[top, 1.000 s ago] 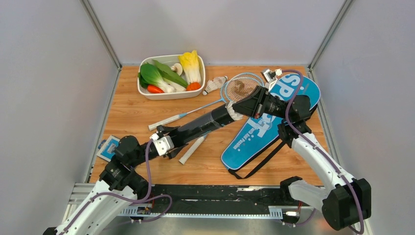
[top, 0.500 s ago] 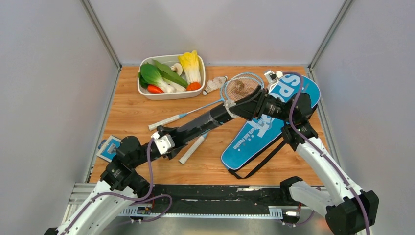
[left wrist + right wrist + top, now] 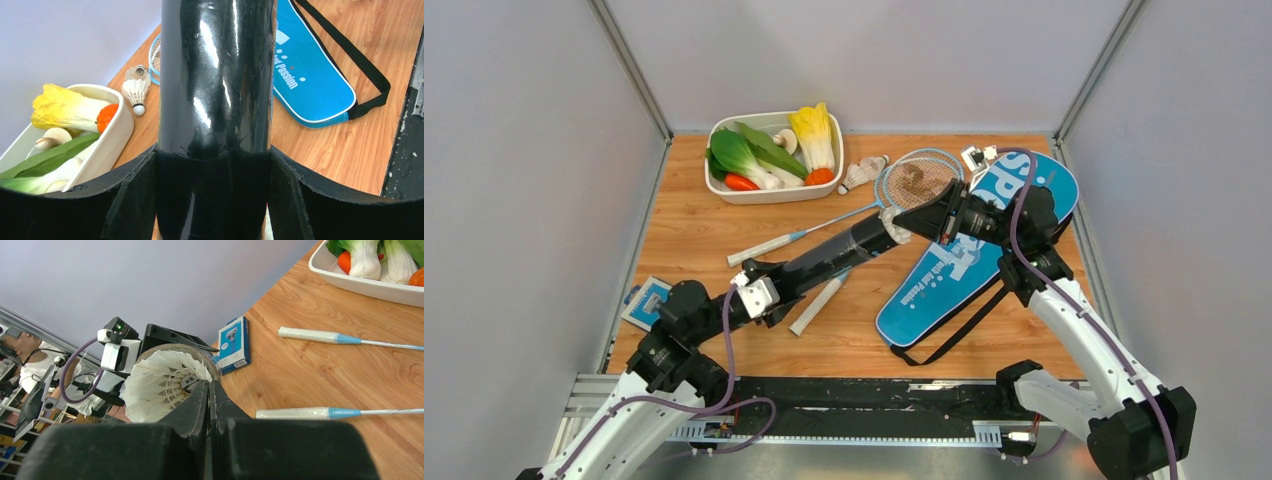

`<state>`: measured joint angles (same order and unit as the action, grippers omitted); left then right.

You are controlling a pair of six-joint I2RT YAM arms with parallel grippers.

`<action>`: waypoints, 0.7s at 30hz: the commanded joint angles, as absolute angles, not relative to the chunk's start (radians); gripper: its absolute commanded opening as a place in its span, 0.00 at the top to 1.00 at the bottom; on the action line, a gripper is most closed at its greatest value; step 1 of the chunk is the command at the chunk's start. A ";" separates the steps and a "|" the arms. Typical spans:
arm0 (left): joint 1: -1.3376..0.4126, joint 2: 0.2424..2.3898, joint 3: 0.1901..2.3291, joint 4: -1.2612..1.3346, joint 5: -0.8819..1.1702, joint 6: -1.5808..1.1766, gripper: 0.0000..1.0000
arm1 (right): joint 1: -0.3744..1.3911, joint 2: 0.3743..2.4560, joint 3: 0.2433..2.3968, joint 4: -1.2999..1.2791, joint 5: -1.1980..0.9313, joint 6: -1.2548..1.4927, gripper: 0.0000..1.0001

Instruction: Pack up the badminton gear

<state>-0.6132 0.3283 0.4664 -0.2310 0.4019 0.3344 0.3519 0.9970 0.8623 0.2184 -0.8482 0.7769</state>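
Where shuttlecock (image 3: pixel 152 387) enters tube (image 3: pixel 824 258), its cork is hidden.

The wooden table (image 3: pixel 684 225) bears a vegetable tray (image 3: pixel 769 196) and shuttlecocks (image 3: pixel 861 174) beyond the left fingers (image 3: pixel 132 200), a card (image 3: pixel 646 300) left of them, two rackets (image 3: pixel 769 245) beside them, and the blue cover (image 3: pixel 924 290) beside the right fingers (image 3: pixel 192 410).

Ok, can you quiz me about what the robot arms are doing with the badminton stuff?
1. True or false: the left gripper is clamped on the black tube.
2. What does the right gripper push at the tube's mouth? A a spoon, B a white shuttlecock, C a ball.
3. Fill in: two loose shuttlecocks lie beside the white ___ holding toy vegetables.
Key: 1 true; 2 B; 3 tray.
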 commanded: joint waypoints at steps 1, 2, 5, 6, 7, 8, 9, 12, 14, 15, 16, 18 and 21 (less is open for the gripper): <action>-0.615 0.320 0.497 -0.097 0.454 0.342 0.64 | 0.350 1.023 0.855 0.247 -0.846 0.792 0.99; -0.615 0.321 0.495 -0.093 0.456 0.343 0.64 | 0.351 1.031 0.852 0.271 -0.854 0.814 1.00; -0.616 0.335 0.490 -0.076 0.463 0.350 0.64 | 0.370 1.057 0.864 0.303 -0.872 0.834 0.98; -0.616 0.338 0.490 -0.073 0.463 0.352 0.64 | 0.379 1.063 0.871 0.295 -0.875 0.828 0.95; -0.615 0.343 0.489 -0.070 0.464 0.357 0.64 | 0.386 1.067 0.877 0.275 -0.875 0.817 0.91; -0.615 0.345 0.488 -0.067 0.465 0.358 0.64 | 0.393 1.068 0.879 0.260 -0.872 0.810 0.85; -0.615 0.347 0.489 -0.064 0.464 0.359 0.64 | 0.394 1.067 0.877 0.249 -0.868 0.802 0.78; -0.615 0.343 0.488 -0.056 0.462 0.354 0.64 | 0.393 1.054 0.892 0.189 -0.833 0.763 0.58; -0.616 0.337 0.487 -0.057 0.458 0.349 0.64 | 0.389 1.045 0.922 0.138 -0.809 0.733 0.50; -0.615 0.334 0.486 -0.059 0.452 0.348 0.64 | 0.389 1.037 0.934 0.119 -0.795 0.723 0.47; -0.615 0.327 0.484 -0.065 0.449 0.348 0.64 | 0.386 1.027 0.946 0.099 -0.774 0.713 0.45; -0.615 0.314 0.481 -0.077 0.439 0.352 0.64 | 0.380 1.015 0.968 0.057 -0.733 0.695 0.43; -0.615 0.293 0.471 -0.083 0.426 0.350 0.64 | 0.377 1.010 0.984 0.027 -0.708 0.676 0.39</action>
<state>-0.6117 0.3393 0.4561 -0.2340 0.3748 0.3401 0.3897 1.0294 0.9318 0.1051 -0.8078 0.7441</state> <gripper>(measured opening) 0.737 0.587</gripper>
